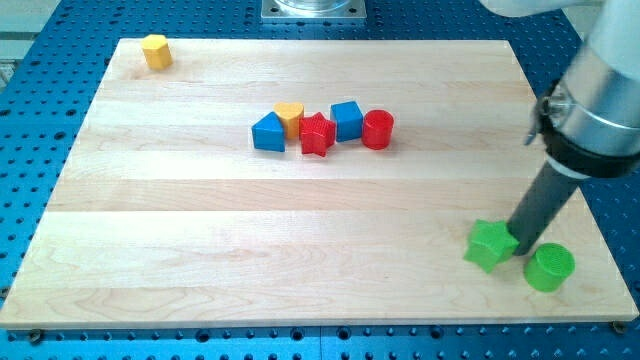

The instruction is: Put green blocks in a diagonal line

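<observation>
Green star block (490, 244) and green cylinder (549, 267) sit near the bench (200, 250) corner at the view's bottom right, my tip (522, 243) between them touching the star; no jaws on this rod.

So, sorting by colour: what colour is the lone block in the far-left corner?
Yellow, clearest in the camera view.
</observation>
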